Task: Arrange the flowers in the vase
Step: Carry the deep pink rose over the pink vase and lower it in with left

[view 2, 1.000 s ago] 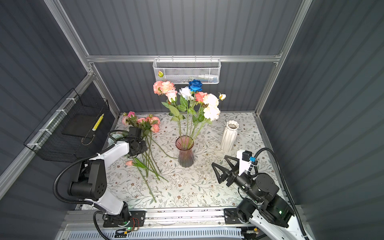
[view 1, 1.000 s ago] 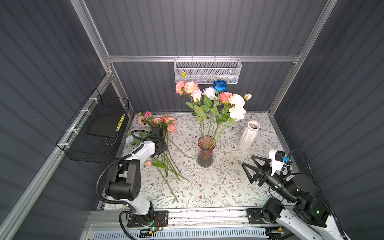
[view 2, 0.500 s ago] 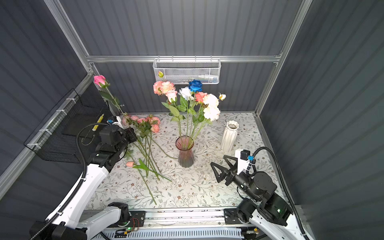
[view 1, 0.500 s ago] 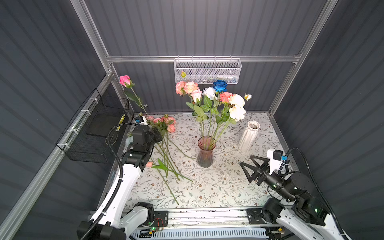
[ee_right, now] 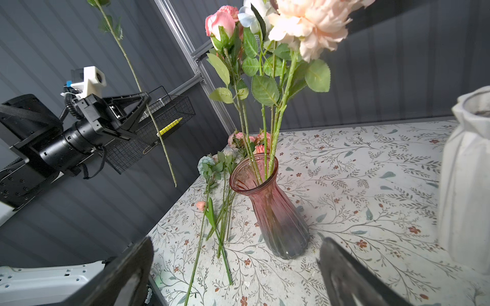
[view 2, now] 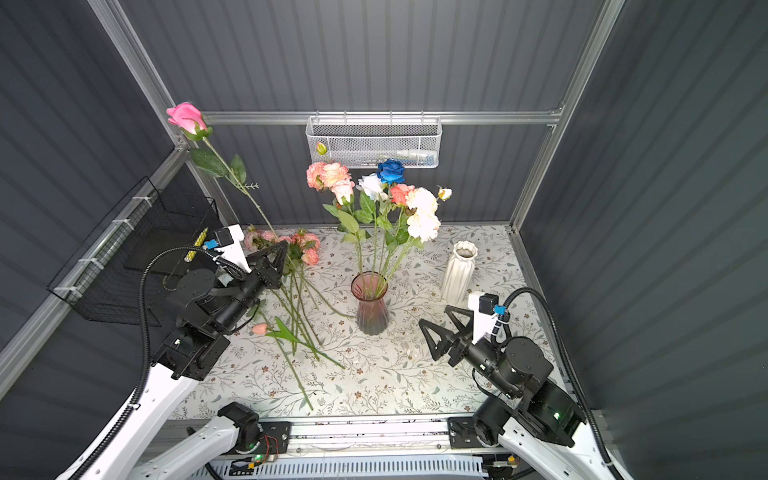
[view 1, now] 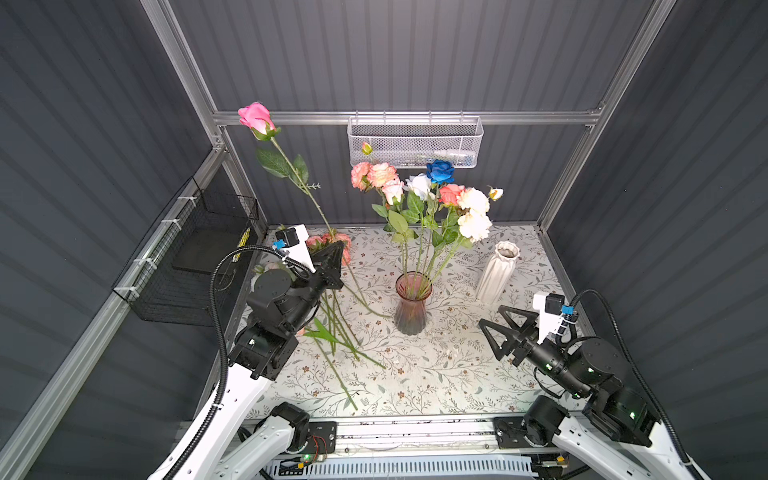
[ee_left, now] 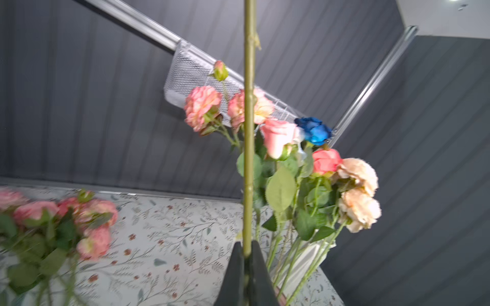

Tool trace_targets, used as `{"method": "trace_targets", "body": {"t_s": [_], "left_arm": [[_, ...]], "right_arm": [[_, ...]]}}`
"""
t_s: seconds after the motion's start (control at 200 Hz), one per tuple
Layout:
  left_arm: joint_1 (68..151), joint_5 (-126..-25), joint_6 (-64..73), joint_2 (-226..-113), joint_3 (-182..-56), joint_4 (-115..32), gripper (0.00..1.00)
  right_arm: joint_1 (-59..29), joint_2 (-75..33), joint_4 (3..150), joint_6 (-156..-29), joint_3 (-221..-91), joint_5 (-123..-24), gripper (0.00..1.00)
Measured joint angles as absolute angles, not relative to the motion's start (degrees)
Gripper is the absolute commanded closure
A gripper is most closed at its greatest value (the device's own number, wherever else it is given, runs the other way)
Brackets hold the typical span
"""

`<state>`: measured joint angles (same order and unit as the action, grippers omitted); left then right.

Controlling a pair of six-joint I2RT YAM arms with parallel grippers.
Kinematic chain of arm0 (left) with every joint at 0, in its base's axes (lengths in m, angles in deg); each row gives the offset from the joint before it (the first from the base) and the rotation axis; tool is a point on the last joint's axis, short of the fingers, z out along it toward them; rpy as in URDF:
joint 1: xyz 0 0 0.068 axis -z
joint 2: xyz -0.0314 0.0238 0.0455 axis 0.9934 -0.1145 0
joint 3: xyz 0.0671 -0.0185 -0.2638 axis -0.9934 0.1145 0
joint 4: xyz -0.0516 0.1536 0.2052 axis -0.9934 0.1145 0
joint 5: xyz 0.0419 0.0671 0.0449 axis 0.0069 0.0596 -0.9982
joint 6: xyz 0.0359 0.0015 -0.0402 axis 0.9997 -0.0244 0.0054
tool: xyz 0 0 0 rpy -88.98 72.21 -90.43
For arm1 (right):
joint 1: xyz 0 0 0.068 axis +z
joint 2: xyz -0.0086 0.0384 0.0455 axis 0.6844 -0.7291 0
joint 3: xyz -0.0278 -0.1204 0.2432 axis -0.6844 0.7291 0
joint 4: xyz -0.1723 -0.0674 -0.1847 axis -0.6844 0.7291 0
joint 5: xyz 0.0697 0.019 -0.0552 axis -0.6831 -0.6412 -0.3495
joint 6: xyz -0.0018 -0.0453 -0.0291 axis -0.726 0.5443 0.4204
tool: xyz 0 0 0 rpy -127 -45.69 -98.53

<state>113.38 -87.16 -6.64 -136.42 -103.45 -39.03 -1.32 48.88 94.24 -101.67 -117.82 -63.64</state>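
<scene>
Left gripper (view 1: 338,248) pressed together on the green stem of a pink rose (view 1: 255,118), which is held aloft and tilted, its bloom high near the back-left corner post and its cut end hanging free above the table (view 1: 436,374). In the left wrist view the stem (ee_left: 248,132) runs straight up from between the closed fingers. Right gripper (view 1: 492,316) is spread wide and holds nothing, hovering at front right and facing the pink glass vase (view 1: 411,309). This vase stands mid-table and holds a bouquet (view 1: 424,199) of pink, peach, cream and white blooms with one deep blue rose (view 1: 440,170). Loose flowers (view 1: 338,320) lie on the table left of the vase, beneath the left gripper. A white ribbed vase (view 1: 494,270) stands right of the glass vase, apart from it.
</scene>
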Motion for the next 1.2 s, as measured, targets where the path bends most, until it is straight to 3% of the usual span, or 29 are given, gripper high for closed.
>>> {"method": "trace_targets", "body": {"t_s": [0.31,0.825,0.98,1.07,1.201], "left_arm": [[131.4,-93.4,3.9,-151.2,-107.9,-53.4,1.00],[132.9,-102.3,14.3,-165.5,-106.6,-67.0,1.00],[132.9,-103.3,13.4,-165.5,-103.2,-66.9,0.57],[132.9,-103.7,11.8,-164.8,-101.4,-66.4,0.44],[132.9,-103.9,9.6,-161.7,-99.7,-64.9,0.35]], "right_arm": [[-1.3,44.8,93.0,-101.7,-118.3,-64.3,0.02],[-1.3,44.4,92.9,-101.7,-119.3,-64.3,0.03],[-1.3,44.9,92.9,-101.7,-119.3,-64.4,0.03],[-1.3,45.4,92.9,-101.7,-119.3,-64.4,0.03],[-1.3,45.9,92.6,-101.8,-119.2,-64.5,0.02]]}}
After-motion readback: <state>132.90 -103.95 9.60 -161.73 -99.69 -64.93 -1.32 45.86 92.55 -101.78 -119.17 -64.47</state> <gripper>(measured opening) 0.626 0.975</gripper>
